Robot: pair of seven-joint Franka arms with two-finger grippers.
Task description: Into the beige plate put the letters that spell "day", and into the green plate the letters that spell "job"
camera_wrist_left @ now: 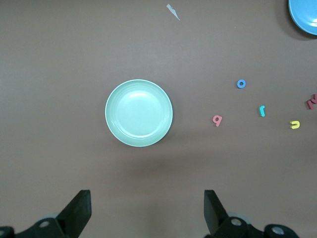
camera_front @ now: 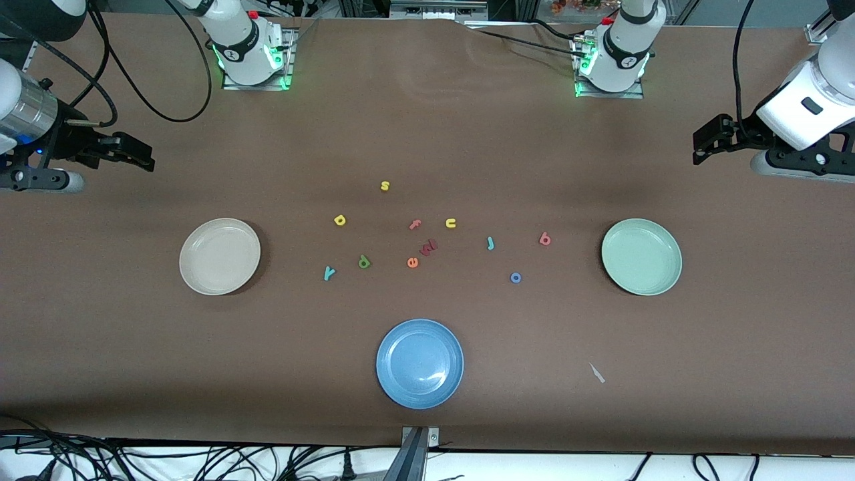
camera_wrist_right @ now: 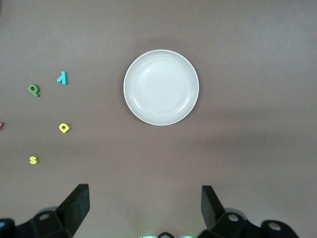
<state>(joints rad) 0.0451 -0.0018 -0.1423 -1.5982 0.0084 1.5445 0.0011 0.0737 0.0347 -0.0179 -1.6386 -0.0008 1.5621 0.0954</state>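
- The right gripper (camera_front: 143,160) hangs at the right arm's end of the table, up in the air over bare brown table (camera_front: 427,401), jaws spread wide and empty; its fingers (camera_wrist_right: 74,206) frame the wrist view.
- The beige plate (camera_front: 220,256) lies toward the right arm's end, with nothing in it.
- The teal y (camera_front: 328,272) and the green letter (camera_front: 364,262) lie near each other beside the beige plate; the yellow rounded letter (camera_front: 340,220) sits farther from the front camera than both.
- A yellow s (camera_front: 385,186) lies farthest from the camera.
- In the middle cluster: a pink f (camera_front: 415,224), a yellow u (camera_front: 451,223), an orange e (camera_front: 412,262) and a dark red letter (camera_front: 429,248) just beside it.
- The blue plate (camera_front: 419,363) is nearest the camera, empty.
- The light-blue j (camera_front: 490,243), blue o (camera_front: 516,277) and salmon b (camera_front: 545,238) lie apart on the table near the green plate.
- The green plate (camera_front: 641,256) lies toward the left arm's end, empty.
- The left gripper (camera_front: 708,141) waits in the air over the left arm's end of the table, jaws wide, holding nothing.
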